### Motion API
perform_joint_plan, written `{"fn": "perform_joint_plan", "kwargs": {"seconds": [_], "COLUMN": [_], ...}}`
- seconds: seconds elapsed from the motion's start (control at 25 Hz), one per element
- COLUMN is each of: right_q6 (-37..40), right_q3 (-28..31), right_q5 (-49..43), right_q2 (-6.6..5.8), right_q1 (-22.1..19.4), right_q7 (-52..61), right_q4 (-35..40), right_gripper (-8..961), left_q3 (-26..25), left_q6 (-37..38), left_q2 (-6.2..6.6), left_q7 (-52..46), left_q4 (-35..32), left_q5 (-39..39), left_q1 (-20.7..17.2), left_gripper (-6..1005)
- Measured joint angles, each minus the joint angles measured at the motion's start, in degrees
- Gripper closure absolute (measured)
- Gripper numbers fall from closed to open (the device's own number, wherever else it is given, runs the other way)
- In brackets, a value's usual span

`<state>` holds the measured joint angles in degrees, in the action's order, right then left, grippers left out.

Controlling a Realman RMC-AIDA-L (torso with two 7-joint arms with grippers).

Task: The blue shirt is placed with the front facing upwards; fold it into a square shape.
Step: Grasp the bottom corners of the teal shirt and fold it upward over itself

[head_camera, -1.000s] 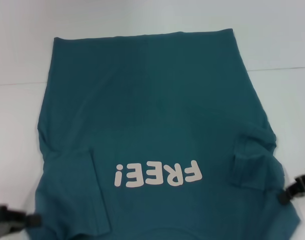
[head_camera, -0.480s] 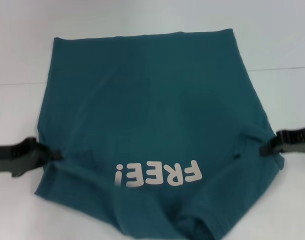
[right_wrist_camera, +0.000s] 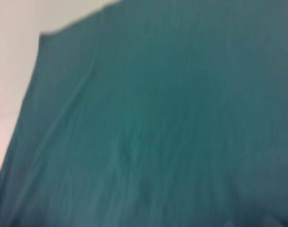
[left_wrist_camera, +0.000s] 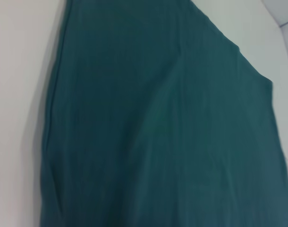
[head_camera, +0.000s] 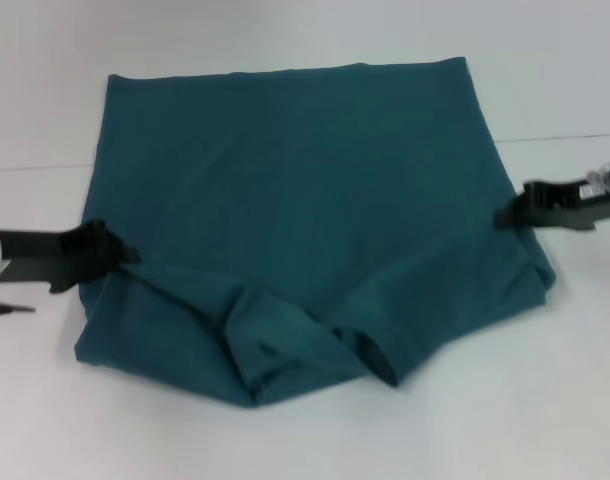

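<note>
The blue shirt (head_camera: 305, 200) lies on the white table, its near part doubled over toward the far hem so only plain teal cloth shows and the print is hidden. A rumpled fold (head_camera: 285, 345) bulges along the near edge. My left gripper (head_camera: 120, 255) is shut on the shirt's left edge. On the opposite side my right gripper (head_camera: 505, 215) is shut on the right edge. Both wrist views are filled with teal shirt cloth (left_wrist_camera: 158, 132) (right_wrist_camera: 172, 123), and neither shows its own fingers.
White table (head_camera: 305, 440) surrounds the shirt on all sides. A thin seam line (head_camera: 565, 137) crosses the table at the far right and continues at the left (head_camera: 35, 167).
Both grippers moved away from me, carrying the shirt's near part over the rest. The "FREE!" print, visible earlier, is now covered by the folded cloth.
</note>
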<state>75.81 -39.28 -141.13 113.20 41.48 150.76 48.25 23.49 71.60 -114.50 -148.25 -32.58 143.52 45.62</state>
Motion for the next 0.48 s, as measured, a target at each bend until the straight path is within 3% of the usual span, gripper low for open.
{"fn": "perform_joint_plan", "kwargs": {"seconds": [0.48], "right_q6": [-16.5], "right_q3": [-0.8], "right_q5": [2.2], "right_q2": [0.65], "right_q1": [2.1], "right_q7": [-1.8], "right_q4": [-6.9], "right_gripper": [927], "left_q3": [7.7], "left_q6": [-13.6], "left_q2": [-0.45], "left_q7": [-0.3], "left_q4": [0.1], "left_q5": [-0.2], "left_q1": [4.7], "left_gripper": [914]}}
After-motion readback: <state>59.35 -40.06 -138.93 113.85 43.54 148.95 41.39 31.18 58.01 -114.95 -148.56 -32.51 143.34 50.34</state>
